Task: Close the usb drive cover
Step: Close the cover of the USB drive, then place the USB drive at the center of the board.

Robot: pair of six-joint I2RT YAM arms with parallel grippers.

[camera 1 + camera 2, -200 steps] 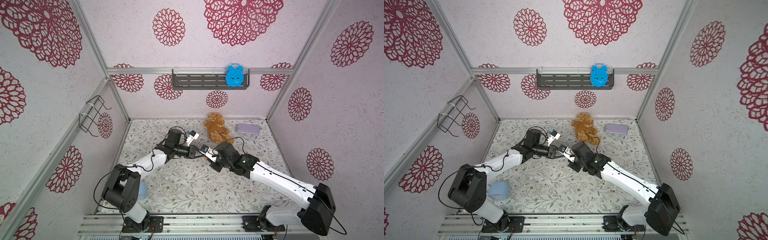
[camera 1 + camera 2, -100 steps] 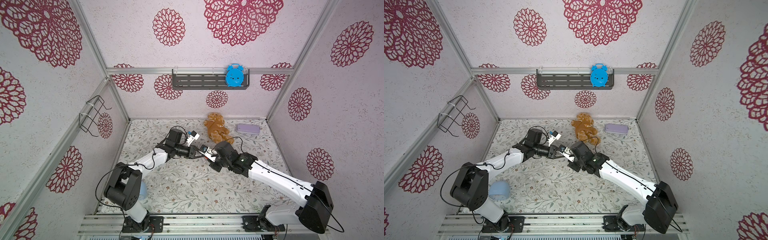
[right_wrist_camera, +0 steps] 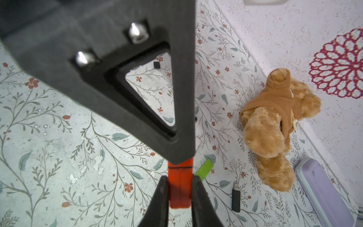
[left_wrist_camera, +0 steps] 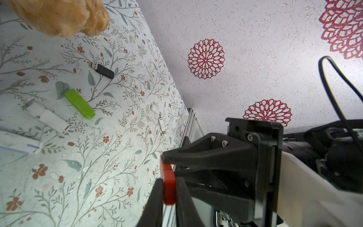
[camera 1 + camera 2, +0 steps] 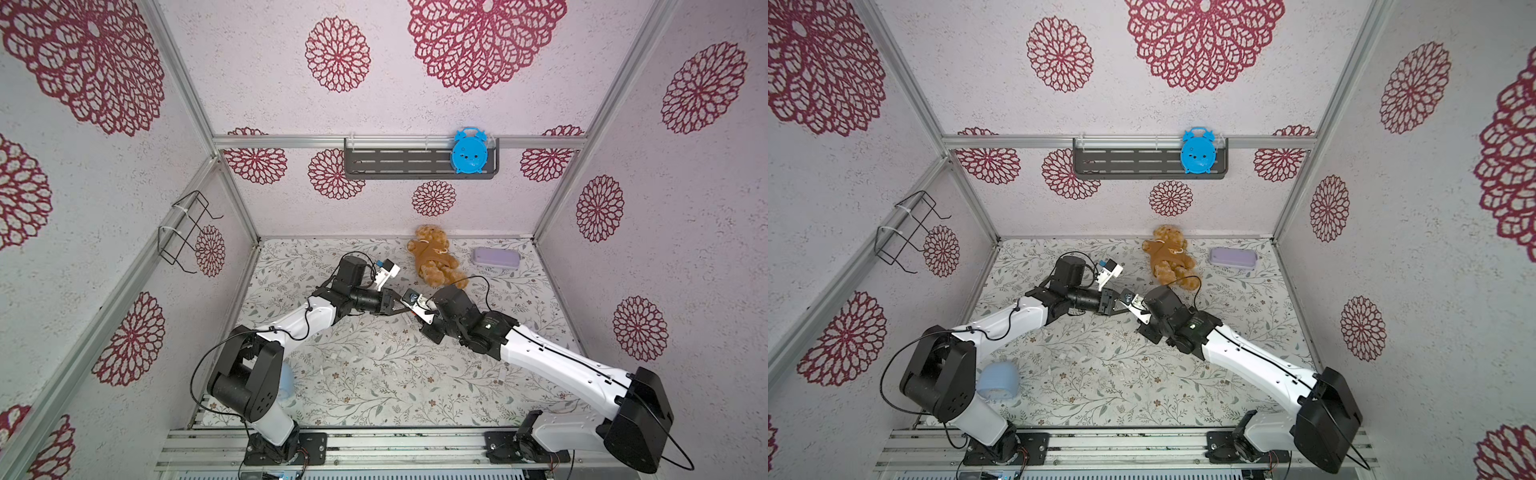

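Two outstretched arms (image 5: 299, 322) (image 5: 552, 361) meet, end effectors (image 4: 169, 180) (image 3: 179, 177) pinching one usb drive (image 3: 179, 196).

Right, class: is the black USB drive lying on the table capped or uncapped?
Uncapped. The black USB drive shows its silver plug bare at one end in both wrist views.

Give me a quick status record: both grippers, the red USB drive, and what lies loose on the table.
left gripper: shut on one end of the red plastic USB drive, clear of the floral table
right gripper: shut on its other end
closure: only a thin seam across the drive; looks shut, not certain
loose: green USB drive, black USB drive with bare plug, brown plush teddy bear
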